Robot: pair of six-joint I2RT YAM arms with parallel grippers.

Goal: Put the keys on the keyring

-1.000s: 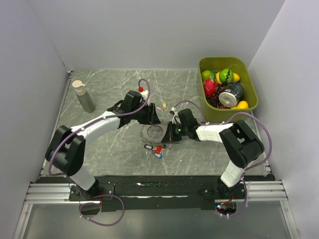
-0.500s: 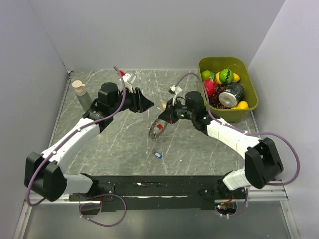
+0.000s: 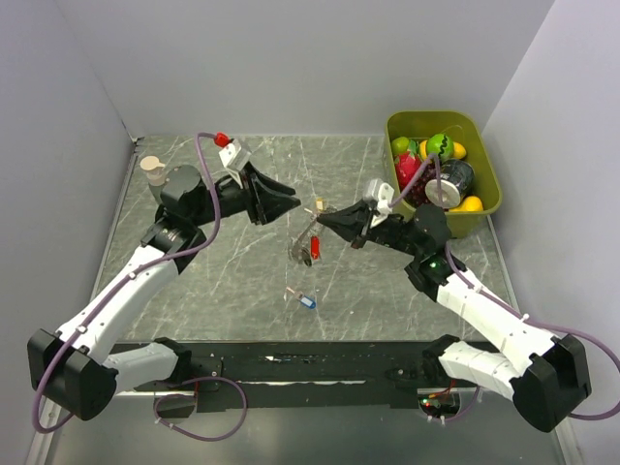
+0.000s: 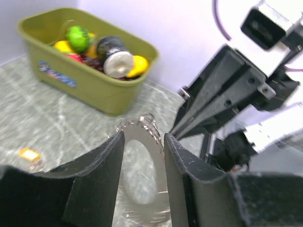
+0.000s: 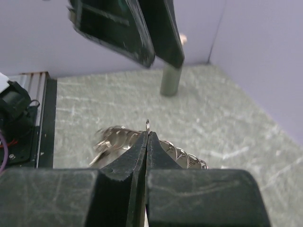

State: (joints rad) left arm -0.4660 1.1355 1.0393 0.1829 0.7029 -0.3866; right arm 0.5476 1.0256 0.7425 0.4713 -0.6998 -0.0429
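My right gripper [image 3: 318,221] is shut on the rim of the keyring [image 3: 304,244] and holds it edge-up above the table. The ring's red tag [image 3: 315,244] hangs beside it. In the right wrist view the ring [image 5: 187,155] shows behind the closed fingertips [image 5: 142,142]. My left gripper [image 3: 295,205] is open and empty, level with the ring and just left of it. Through its gap the ring [image 4: 142,156] shows ahead. A blue key [image 3: 307,301] lies on the table below the ring. A tan key [image 3: 318,204] lies behind it and also shows in the left wrist view [image 4: 29,153].
A green bin [image 3: 489,208] of toy fruit and a can stands at the back right, also seen in the left wrist view [image 4: 71,82]. A grey bottle [image 3: 155,174] stands at the back left, also seen in the right wrist view [image 5: 170,81].
My right gripper has lifted the keyring with its red tag off the table. Both arms have risen. The blue key has stayed on the table.
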